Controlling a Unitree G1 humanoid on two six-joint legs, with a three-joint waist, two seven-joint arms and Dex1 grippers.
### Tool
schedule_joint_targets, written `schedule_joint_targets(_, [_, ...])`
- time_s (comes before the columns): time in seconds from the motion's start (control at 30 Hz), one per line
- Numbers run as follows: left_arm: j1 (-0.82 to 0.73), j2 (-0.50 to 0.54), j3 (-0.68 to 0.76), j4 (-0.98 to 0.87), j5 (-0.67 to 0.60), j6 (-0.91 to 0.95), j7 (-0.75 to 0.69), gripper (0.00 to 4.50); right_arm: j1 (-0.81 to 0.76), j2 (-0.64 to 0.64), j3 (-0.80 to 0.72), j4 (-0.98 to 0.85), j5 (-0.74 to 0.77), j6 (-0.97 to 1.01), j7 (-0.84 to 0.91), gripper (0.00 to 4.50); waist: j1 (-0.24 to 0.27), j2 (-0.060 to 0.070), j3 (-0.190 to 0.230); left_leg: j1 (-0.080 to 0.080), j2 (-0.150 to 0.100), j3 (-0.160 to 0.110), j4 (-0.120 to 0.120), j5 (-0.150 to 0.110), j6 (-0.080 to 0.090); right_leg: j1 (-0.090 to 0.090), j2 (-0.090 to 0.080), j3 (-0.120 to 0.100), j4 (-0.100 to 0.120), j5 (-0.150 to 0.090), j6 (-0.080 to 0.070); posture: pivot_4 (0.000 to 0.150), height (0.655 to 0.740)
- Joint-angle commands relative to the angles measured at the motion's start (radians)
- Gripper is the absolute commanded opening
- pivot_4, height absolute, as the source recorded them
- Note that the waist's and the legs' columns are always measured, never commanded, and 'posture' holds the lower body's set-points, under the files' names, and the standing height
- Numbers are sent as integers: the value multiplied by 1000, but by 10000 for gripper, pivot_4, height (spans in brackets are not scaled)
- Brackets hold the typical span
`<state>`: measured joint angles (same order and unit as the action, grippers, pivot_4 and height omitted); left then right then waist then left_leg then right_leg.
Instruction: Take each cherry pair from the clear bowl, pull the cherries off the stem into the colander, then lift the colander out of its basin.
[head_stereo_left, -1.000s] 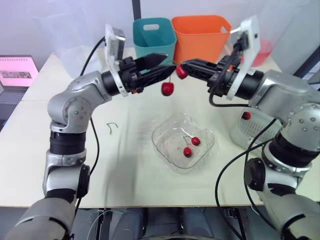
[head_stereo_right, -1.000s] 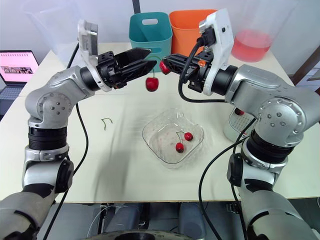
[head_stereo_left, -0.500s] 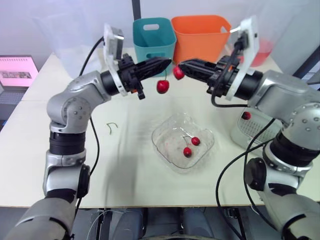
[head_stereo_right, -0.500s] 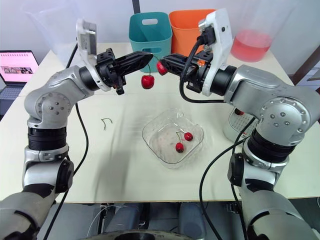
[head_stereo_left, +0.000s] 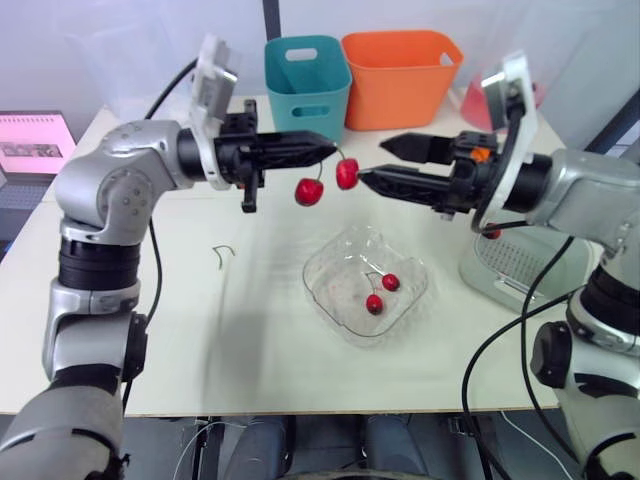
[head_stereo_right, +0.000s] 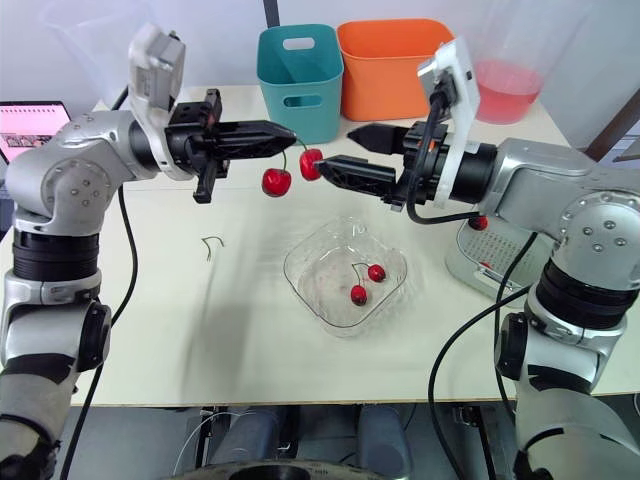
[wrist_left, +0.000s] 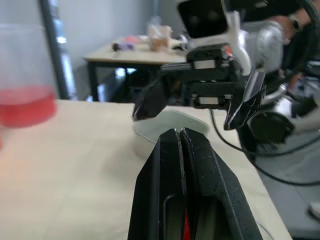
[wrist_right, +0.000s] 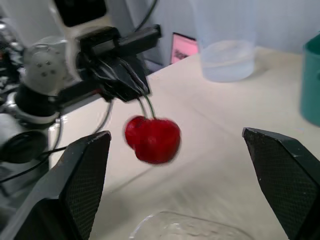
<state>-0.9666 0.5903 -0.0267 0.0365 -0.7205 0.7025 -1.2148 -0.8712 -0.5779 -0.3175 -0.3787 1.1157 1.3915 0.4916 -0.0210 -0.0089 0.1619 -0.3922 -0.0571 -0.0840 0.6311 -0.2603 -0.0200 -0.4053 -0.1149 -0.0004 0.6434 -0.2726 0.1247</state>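
Clearly, right wrist view shows left claw (wrist_right: 136, 89) pinching cherry pair (wrist_right: 152, 140).

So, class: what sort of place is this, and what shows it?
Probably a robotics lab, not a kitchen: a laptop beside the table, a cluttered workbench behind, an orange storage bin.

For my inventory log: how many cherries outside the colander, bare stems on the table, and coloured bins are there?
Cherries: 4 (hanging pair at the left tool, second pair in the clear bowl)
Bare stems: 1
Bins: 2 (teal bin, orange bin)
Total: 7
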Motion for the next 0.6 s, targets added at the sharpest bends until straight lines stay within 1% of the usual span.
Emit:
schedule_joint_targets(0.03, [-38,5,-3,-3,24,-37,-37,0,-8,34,9,-9,71,0,-41,44711,0,0,0,0,0,0,0,0,0,0,0,0,0,0,0,1500,7400])
schedule_joint_targets(0.2, [-47,-21,4,-1,33,-41,-26,0,21,57,44,-18,110,-12,-91,44711,4,0,0,0,0,0,0,0,0,0,0,0,0,0,0,1500,7400])
schedule_joint_targets(0.53, [-40,-36,9,-19,35,-39,-18,0,36,73,73,1,168,-53,-167,44711,1,0,0,0,0,0,0,0,0,0,0,0,0,0,0,1500,7400])
schedule_joint_targets(0.6, [-38,-37,10,-20,36,-39,-17,0,33,75,75,7,176,-63,-181,39683,1,0,0,0,0,0,0,0,0,0,0,0,0,0,0,1500,7400])
